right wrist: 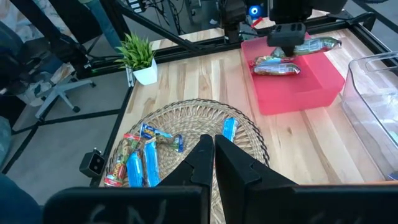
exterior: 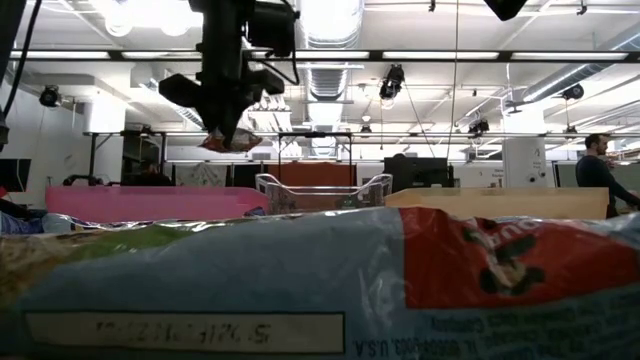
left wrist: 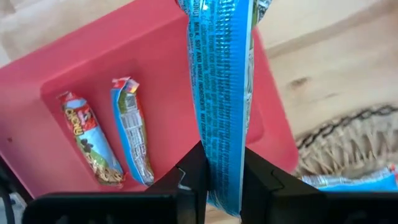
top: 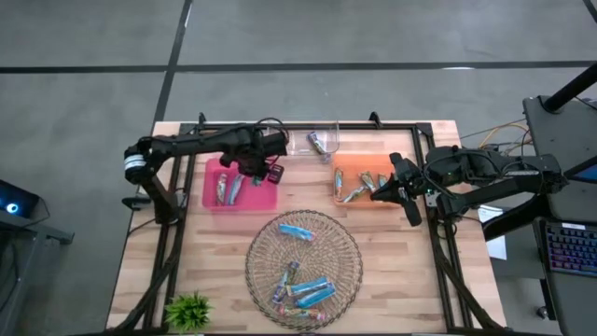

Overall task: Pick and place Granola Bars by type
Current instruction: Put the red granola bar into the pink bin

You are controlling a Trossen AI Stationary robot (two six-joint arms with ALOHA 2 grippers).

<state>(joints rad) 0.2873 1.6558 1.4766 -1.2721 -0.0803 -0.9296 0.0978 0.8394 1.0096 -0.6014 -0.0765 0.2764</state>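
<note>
Left wrist view: a blue-wrapped granola bar hangs pinched between the fingers of the left gripper above the pink tray, where two bars of seemingly the same kind already lie, which suggests it is held there for sorting by type. More bars wait in the wire basket. Beside the orange tray, the right gripper waits with its fingers closed on nothing.
</note>
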